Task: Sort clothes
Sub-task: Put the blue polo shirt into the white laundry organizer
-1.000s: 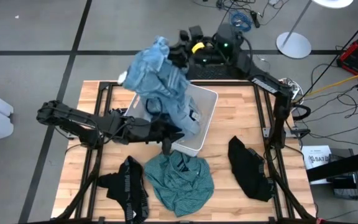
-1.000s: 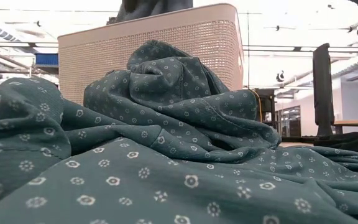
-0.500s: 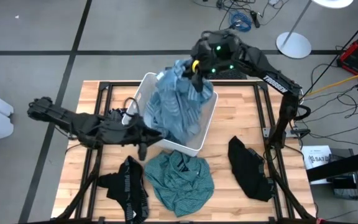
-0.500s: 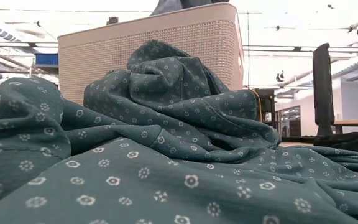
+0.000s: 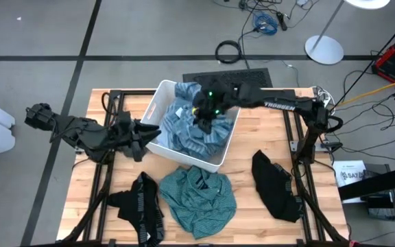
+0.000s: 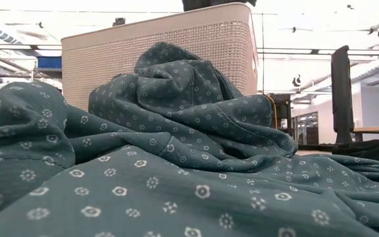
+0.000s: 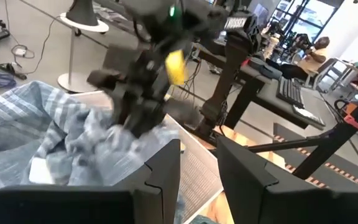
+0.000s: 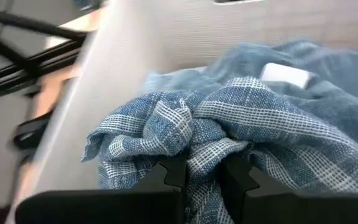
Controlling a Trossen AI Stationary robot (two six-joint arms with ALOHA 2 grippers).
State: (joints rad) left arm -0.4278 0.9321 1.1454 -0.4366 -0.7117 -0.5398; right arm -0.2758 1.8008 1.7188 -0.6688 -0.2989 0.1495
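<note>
A light blue plaid garment (image 5: 184, 130) lies bunched in the white bin (image 5: 158, 96). My right gripper (image 5: 203, 118) is down in the bin, shut on this garment (image 8: 272, 124). My left gripper (image 5: 147, 132) is open and empty, just left of the bin's left wall; its fingers (image 7: 160, 177) show a gap. A teal-green patterned garment (image 5: 199, 195) lies crumpled on the table in front of the bin and fills the low view (image 6: 176, 151). A black garment with white lettering (image 5: 142, 207) lies at the front left. My right gripper pinches a bunched fold of the light blue garment (image 8: 211, 142) between its two fingers, several layers gathered together. The fingers come from above, slanting down into the bin. The garment lies slack in the bin below and around the fingers.
A plain black garment (image 5: 276, 185) lies on the table's right side. The bin's wall (image 6: 163, 52) stands behind the teal garment. Bare wood shows at the table's left (image 5: 91, 178) and at its far right corner.
My right gripper has carried the light blue garment from high above the bin's far left corner toward the right and down into the bin, where the garment now lies bunched. My left gripper has drawn back from the bin's near side toward the table's left edge.
</note>
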